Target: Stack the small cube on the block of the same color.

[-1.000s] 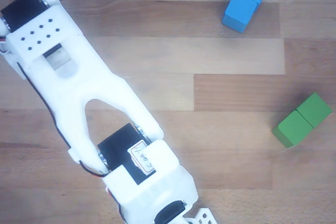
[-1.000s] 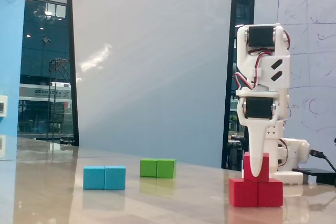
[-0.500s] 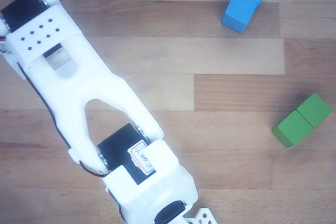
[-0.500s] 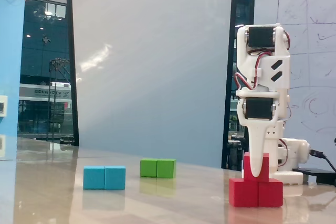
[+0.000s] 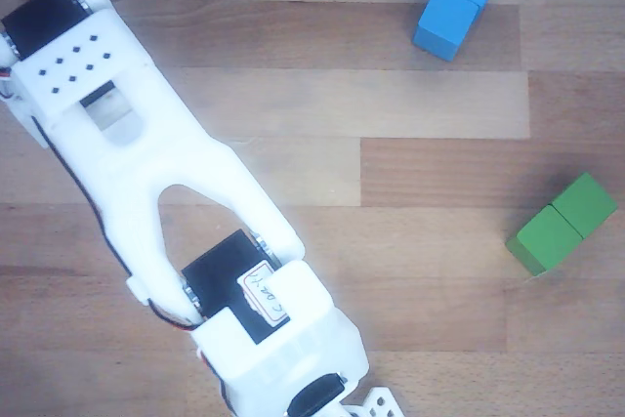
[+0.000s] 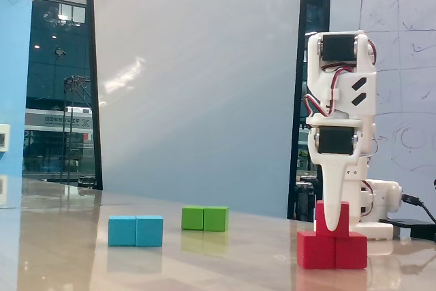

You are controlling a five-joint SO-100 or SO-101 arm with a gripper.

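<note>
In the fixed view the small red cube (image 6: 321, 217) rests on top of the red block (image 6: 332, 251), which lies on the table at the right. My gripper (image 6: 332, 226) points straight down over the cube. One white finger (image 6: 332, 195) lies across the cube's near face and the other finger is hidden behind the cube. The gripper looks shut on the cube. In the other view the white arm (image 5: 166, 192) covers the red cube, the red block and the fingertips.
A blue block (image 5: 457, 2) (image 6: 135, 230) and a green block (image 5: 562, 225) (image 6: 204, 218) lie on the wooden table, apart from the arm. The arm's base (image 6: 378, 209) stands behind the red block.
</note>
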